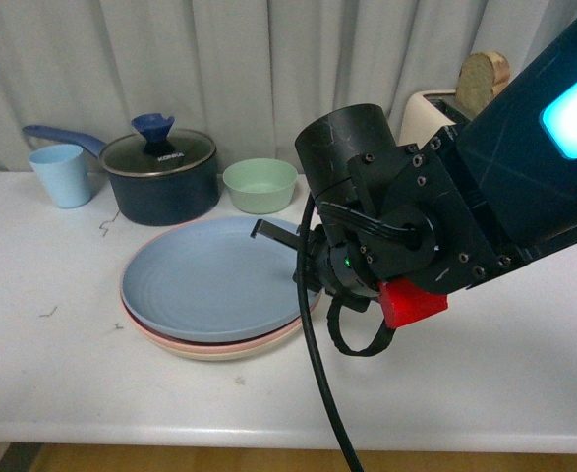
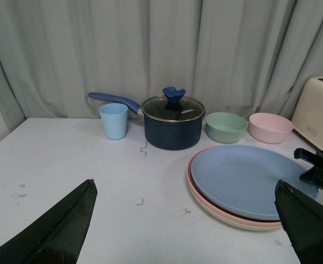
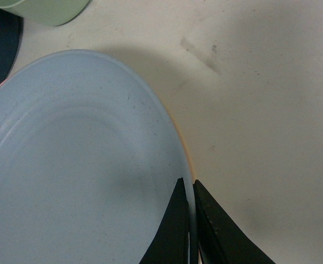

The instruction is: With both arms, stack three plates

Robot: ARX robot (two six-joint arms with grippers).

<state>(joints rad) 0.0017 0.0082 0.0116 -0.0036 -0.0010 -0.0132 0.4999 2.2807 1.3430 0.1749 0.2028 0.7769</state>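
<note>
Closest to me, the right arm (image 1: 435, 226) reaches in from the right over the white counter (image 1: 485, 364), a black cable hanging from it toward the near edge. Its gripper (image 3: 191, 220) sits at the right rim of the blue plate (image 1: 209, 280), the jaws drawn narrow with the plate's edge pinched between them; one finger (image 3: 169, 231) lies on the plate's upper face, the other just outside the rim.

The blue plate lies on top of a stack: under it a dark pinkish plate (image 2: 191, 179) shows only as a thin rim, and beneath that the beige plate (image 1: 219, 349) rests on the counter. The stack sits toward the middle of the counter, slightly left.

The left gripper (image 2: 183, 220) points level across the counter, jaws spread wide, nothing between them.

Farther back, a green bowl (image 1: 259, 185) and a pink bowl (image 2: 271, 127) stand just behind the stack. Left of them stands a dark lidded saucepan (image 1: 162, 177) with a blue handle, then a light blue cup (image 1: 62, 175). A toaster (image 1: 435, 113) holding bread stands far right, against the curtain (image 1: 268, 69).
</note>
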